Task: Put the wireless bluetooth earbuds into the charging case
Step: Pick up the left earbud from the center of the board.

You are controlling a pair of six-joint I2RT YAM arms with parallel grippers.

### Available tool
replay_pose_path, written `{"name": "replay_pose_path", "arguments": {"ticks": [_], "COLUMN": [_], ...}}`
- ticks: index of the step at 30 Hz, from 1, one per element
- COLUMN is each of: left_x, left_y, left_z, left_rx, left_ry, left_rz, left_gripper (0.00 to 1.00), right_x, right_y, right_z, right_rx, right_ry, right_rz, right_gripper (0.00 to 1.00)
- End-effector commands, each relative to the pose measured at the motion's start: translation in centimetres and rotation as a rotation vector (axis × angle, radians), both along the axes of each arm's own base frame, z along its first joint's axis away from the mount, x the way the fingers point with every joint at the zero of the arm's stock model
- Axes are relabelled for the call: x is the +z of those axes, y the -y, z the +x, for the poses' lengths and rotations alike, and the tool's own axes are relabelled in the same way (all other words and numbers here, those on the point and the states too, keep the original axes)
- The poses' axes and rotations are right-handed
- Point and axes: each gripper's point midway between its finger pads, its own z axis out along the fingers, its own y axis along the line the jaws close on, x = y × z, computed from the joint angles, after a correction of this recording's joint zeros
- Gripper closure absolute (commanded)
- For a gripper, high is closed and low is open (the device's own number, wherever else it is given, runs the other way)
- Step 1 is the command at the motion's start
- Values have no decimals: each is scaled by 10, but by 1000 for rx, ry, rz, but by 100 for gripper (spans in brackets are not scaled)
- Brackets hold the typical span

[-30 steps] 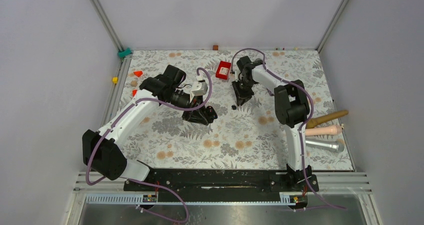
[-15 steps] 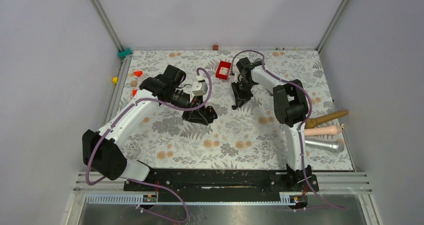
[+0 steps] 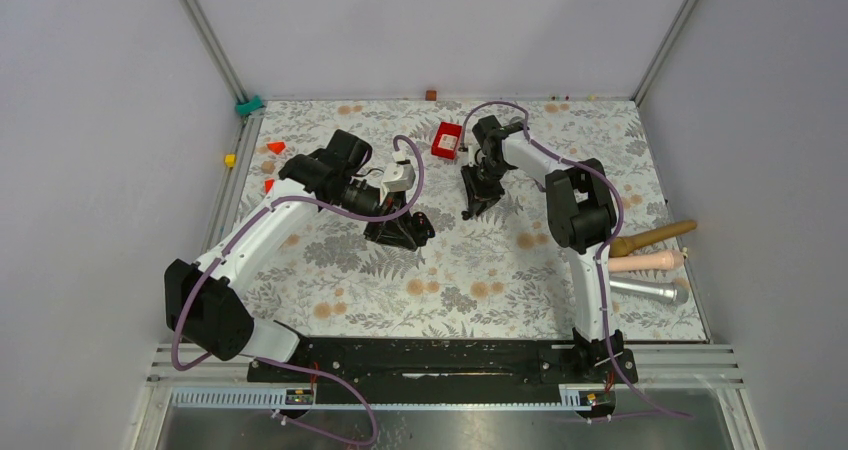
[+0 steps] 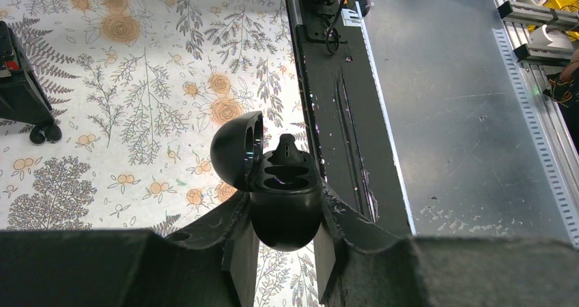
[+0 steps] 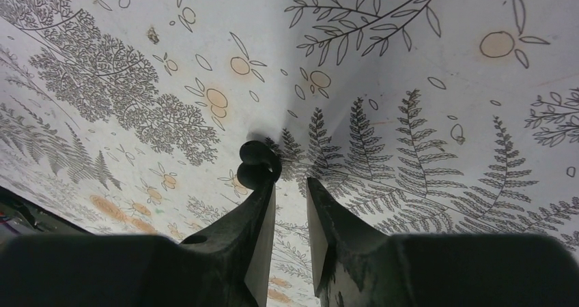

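My left gripper (image 4: 285, 208) is shut on the charging case (image 4: 283, 205), which looks dark here. Its lid (image 4: 235, 147) is hinged open to the left and two sockets show. A small dark bump sits at its far rim; I cannot tell what it is. In the top view the left gripper (image 3: 402, 232) hovers mid-mat. My right gripper (image 5: 290, 177) is down at the mat with its jaws slightly apart and nothing between them. A tiny glossy black earbud (image 5: 256, 164) lies against the outer tip of its left finger. It looks two-lobed; I cannot tell if it is one bud or two.
A red box (image 3: 447, 139) lies behind the right gripper (image 3: 470, 208). Orange pieces (image 3: 275, 147) sit at the far left. A wooden handle (image 3: 655, 235), a pink handle (image 3: 650, 261) and a silver microphone (image 3: 650, 290) lie at the right edge. The black base rail (image 4: 341, 82) runs beside the floral mat.
The right gripper has shifted slightly left and down onto the spot where the earbud lay apart from it. The left arm and the case have not moved.
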Motion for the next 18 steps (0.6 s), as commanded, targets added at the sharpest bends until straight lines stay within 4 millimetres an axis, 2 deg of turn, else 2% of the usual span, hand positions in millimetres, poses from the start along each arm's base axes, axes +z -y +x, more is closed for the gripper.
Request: {"name": "replay_pose_path", "arguments": {"ticks": [1, 10, 18], "left_x": [12, 11, 11], "left_y": [1, 1, 1], "left_z": [-6, -5, -5], "left_rx": [-21, -21, -21], "left_ry": [41, 41, 42], "left_rz": [-46, -45, -45], "left_gripper": [100, 100, 100], "right_x": [6, 2, 7], "right_y": [-10, -16, -24], "right_z": [-8, -10, -7], "right_rx": [-3, -15, -37], "right_ry": [-41, -73, -67], "right_rz": [48, 72, 107], "right_gripper": [69, 69, 69]}}
